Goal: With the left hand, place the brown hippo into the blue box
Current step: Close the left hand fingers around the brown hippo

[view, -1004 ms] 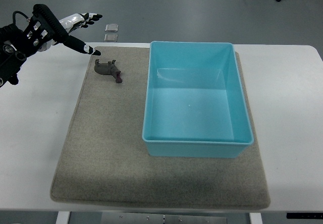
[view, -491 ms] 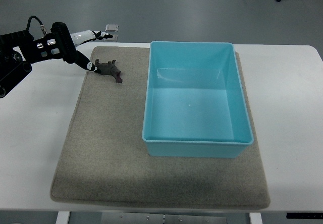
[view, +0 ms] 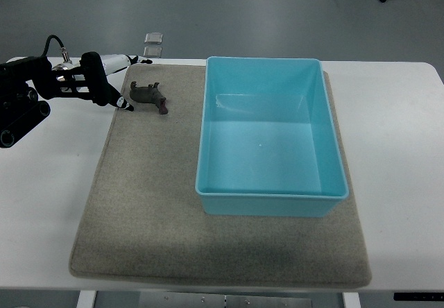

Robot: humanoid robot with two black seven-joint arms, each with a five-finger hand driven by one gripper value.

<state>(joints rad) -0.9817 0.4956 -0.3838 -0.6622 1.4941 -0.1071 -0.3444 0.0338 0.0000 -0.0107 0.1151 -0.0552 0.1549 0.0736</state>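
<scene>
Top view: looking steeply down on a white tabletop [view: 48, 183] that is carrying a grey felt mat [view: 146, 211].
Brown hippo [view: 150, 96]: a small dark brown figure with a reddish snout, lying on its side with its legs pointing toward the far edge; it is sitting on the mat near the mat's far left corner, just left of the blue box [view: 270, 136] and not touching it.
Blue box: a light blue rectangular tub, sitting open on the right half of the mat, nothing showing inside it.
Left hand [view: 114, 79]: reaching in from the tabletop's left edge, black with white fingers; the fingers are spreading apart and gripping nothing, one dark fingertip hanging just left of the hippo, the other pointing right along the far edge.
Right hand: not appearing in this view.
Surface: the mat is covering most of the tabletop's middle, leaving white margins at the left and right edges.
Room: grey floor is showing beyond the far edge, with two small clear squares [view: 153, 44] lying on it.
</scene>
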